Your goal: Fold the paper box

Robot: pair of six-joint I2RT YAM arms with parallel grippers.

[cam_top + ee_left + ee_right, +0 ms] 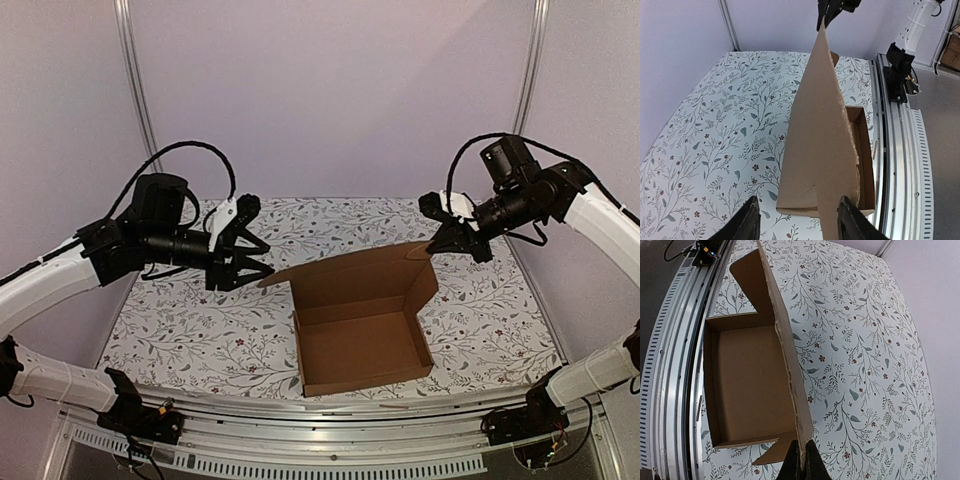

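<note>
While the paper box (365, 350) sits open near the table's (190, 330) front edge, its lid (345, 272) stands raised. The right gripper (438, 240) pinches the lid's right corner. The left gripper (260, 264) straddles the opposite edge, fingers (746, 222) spread, nothing clamped. I'd say both should lower the lid together, level, so its flaps tuck inside.

My desk (190, 335) wears a white cover printed with grey leafy sprigs. A slotted aluminium rail (330, 432) runs along its near edge. Pale lilac walls (330, 90) and metal posts (135, 90) stand behind.
</note>
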